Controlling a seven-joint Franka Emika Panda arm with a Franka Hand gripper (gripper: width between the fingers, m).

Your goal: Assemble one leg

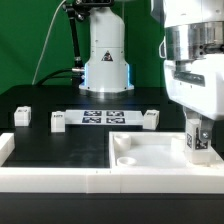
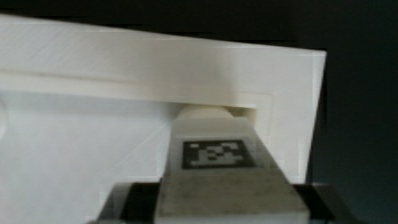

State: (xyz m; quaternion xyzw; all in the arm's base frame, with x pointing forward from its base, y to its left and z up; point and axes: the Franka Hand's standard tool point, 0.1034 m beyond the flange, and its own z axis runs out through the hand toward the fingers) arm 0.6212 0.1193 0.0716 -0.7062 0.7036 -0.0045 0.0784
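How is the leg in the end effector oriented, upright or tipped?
Upright: the leg stands vertical in the end effector, over a corner of the white panel.

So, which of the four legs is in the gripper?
The leg at the exterior view's right, at the panel; the other three sit on the table.

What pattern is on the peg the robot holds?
The leg bears a black-and-white square tag; clearest in the wrist view.

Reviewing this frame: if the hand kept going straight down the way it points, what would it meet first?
The leg clamped in the hand leads, so it would likely meet the large white panel directly below first, near a corner. Whether they already touch is unclear.
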